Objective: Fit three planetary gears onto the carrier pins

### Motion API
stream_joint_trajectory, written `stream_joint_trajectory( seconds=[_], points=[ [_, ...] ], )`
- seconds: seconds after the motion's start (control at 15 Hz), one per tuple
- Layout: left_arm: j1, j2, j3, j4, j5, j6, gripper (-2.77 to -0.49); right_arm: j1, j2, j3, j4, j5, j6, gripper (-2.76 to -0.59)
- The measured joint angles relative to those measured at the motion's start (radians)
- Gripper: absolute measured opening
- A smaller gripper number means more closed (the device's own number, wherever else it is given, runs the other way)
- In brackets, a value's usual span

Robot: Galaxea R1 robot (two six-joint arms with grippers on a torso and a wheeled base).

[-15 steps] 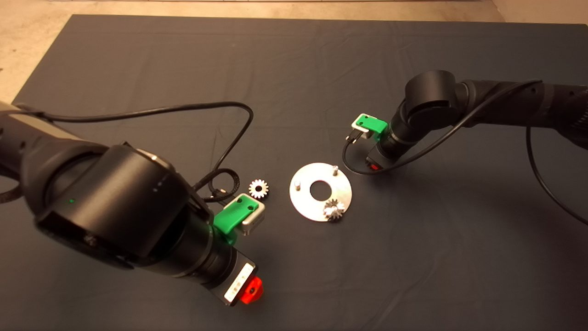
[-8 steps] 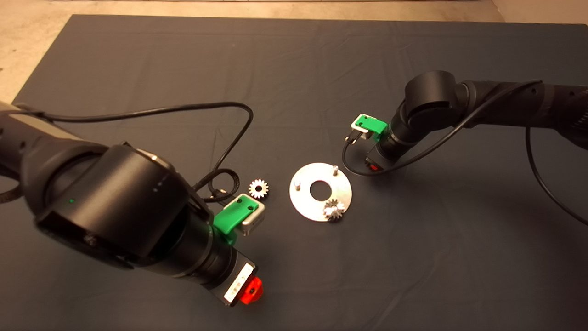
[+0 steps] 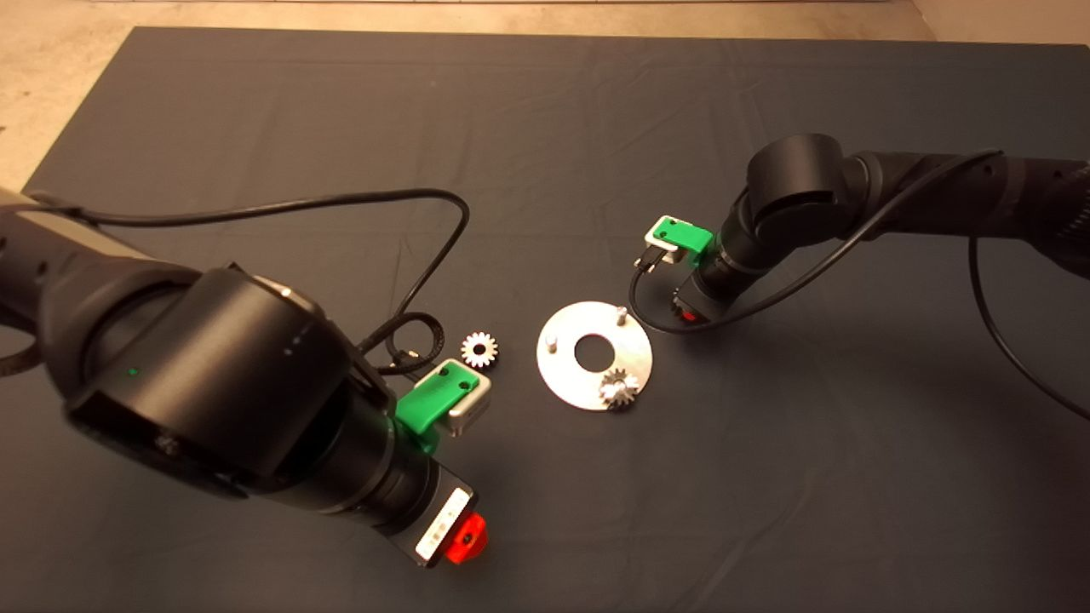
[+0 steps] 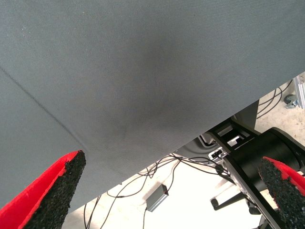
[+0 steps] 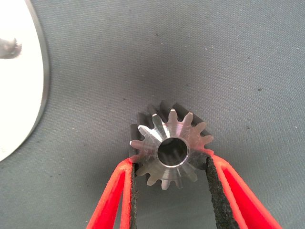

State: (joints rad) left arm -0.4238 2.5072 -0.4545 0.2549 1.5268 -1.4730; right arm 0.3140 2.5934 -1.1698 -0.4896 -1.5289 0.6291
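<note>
A shiny disc [image 3: 566,375] with a centre hole lies mid-mat. One planetary gear [image 3: 619,389] sits on its near pin. Two bare carrier pins stand upright, one [image 3: 622,314] at the far side and one [image 3: 552,343] at the left. A loose gear [image 3: 479,349] lies on the mat left of the disc. My right gripper [image 5: 170,179] is shut on another gear [image 5: 171,145], just right of the disc's far edge [image 5: 28,95], near the far pin [image 5: 10,49]. In the head view the right gripper [image 3: 688,312] hides its gear. My left gripper [image 3: 464,538] hangs open over the mat's near edge.
A black cable [image 3: 426,264] loops above the mat from the left arm to its own wrist camera. Past the mat's edge in the left wrist view are floor cables [image 4: 157,200] and the robot's base [image 4: 259,157].
The right gripper has shifted slightly left and nearer, closer to the disc's far pin, still holding its gear. The left arm and the gears on the mat have not moved.
</note>
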Motion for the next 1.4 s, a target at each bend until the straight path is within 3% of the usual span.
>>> stream_joint_trajectory(
  seconds=[0.27,0.53,0.8,1.0,1.13,1.2,1.4],
  points=[
    [0.0,0.0,0.0,0.0,0.0,0.0,-0.62,0.01,0.008,0.0,0.005,0.001,0.0,-2.53],
    [0.0,0.0,0.0,0.0,0.0,0.0,-0.62,0.047,0.028,0.004,0.009,-0.002,0.005,-2.54],
    [0.0,0.0,0.0,0.0,0.0,0.0,-0.62,0.073,0.097,0.005,0.01,-0.004,0.049,-2.54],
    [0.0,0.0,0.0,0.0,0.0,0.0,-0.62,0.085,0.145,0.012,0.024,0.007,0.071,-2.54],
    [0.0,0.0,0.0,0.0,0.0,0.0,-0.62,0.09,0.15,0.018,0.036,0.006,0.078,-2.54],
    [0.0,0.0,0.0,0.0,0.0,0.0,-0.62,0.091,0.148,0.02,0.042,-0.002,0.079,-2.54],
    [0.0,0.0,0.0,0.0,0.0,0.0,-0.62,0.105,0.146,0.042,0.054,-0.003,0.082,-2.55]
  ],
)
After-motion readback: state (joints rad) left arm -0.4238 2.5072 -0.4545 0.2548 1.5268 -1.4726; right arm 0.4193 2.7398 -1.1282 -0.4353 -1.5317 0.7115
